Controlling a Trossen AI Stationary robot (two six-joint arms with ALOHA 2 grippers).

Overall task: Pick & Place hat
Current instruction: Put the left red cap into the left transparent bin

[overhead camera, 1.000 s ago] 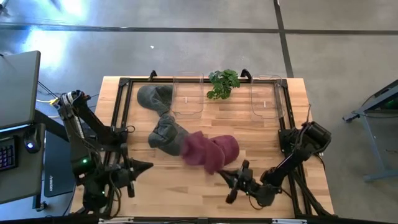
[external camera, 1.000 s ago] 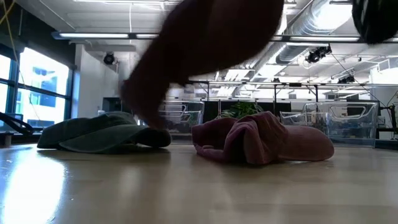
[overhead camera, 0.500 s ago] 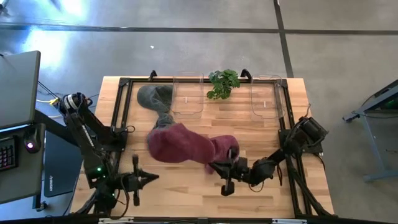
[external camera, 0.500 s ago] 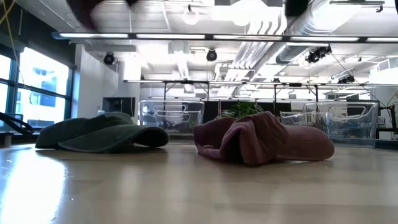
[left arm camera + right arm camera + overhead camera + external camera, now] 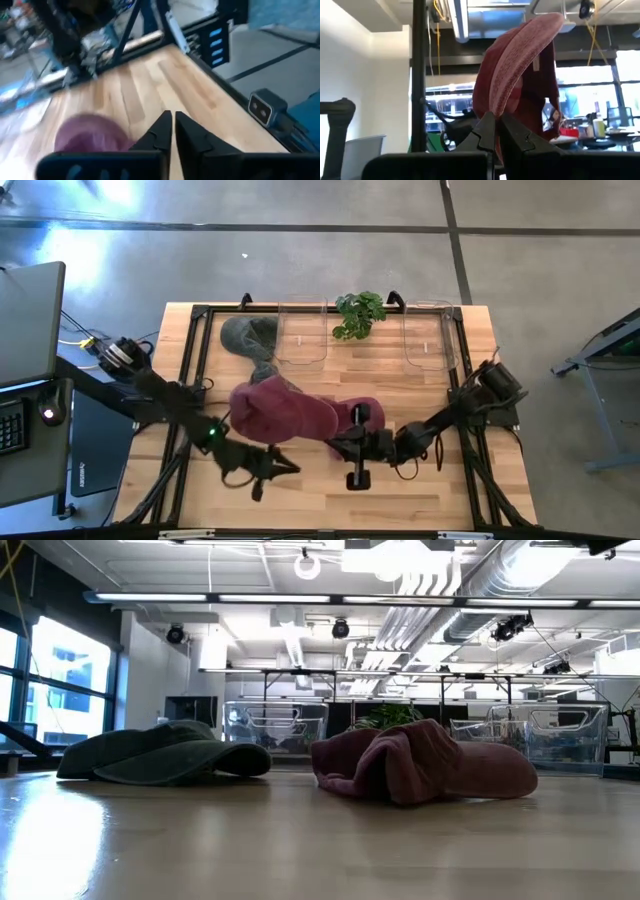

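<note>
We note a pale wooden table top (image 5: 400, 375) at frame centre in the high view, smooth with visible plank grain and a soft sheen in the low view. The maroon knitted cloth hat (image 5: 283, 412) looks soft, matt and ribbed; a second maroon cloth hat (image 5: 425, 764) lies crumpled. The grey-green cloth cap (image 5: 160, 753) at left is matt and limp. Two clear plastic bins (image 5: 301, 332) near the upper edge are glossy. The black metal frame (image 5: 195, 355) appears matt.
</note>
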